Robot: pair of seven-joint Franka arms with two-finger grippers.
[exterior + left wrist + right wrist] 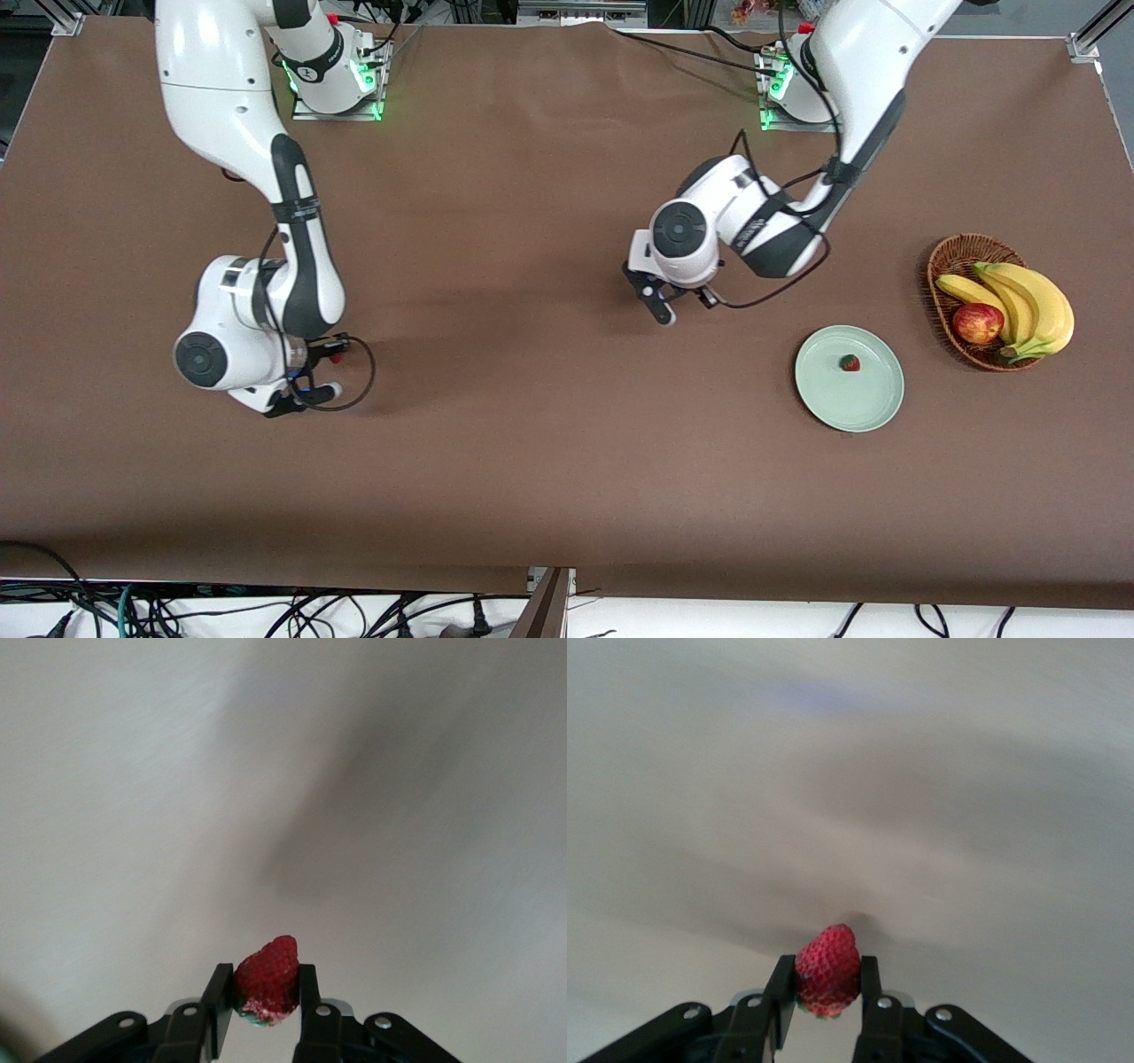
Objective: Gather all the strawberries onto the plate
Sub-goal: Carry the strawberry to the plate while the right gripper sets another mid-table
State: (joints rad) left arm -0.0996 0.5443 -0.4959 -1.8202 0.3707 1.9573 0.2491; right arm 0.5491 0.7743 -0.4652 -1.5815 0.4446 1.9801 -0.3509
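Note:
One strawberry (850, 362) lies on the pale green plate (873, 400), toward the left arm's end of the table. My left gripper (661, 310) is low over the bare tablecloth, beside the plate toward the table's middle. It is shut on a second strawberry (266, 979), which is pinched between its black fingers (215, 997). My right gripper (303, 388) is low over the cloth at the right arm's end and is shut on a third strawberry (828, 968). In the front view the left gripper's berry is hidden, and a bit of red of the right gripper's berry shows at its fingers.
A brown wicker basket (939, 264) stands beside the plate, farther toward the left arm's end, and holds bananas (1032, 306) and a red-yellow apple (977, 322). A brown cloth (532, 425) covers the table.

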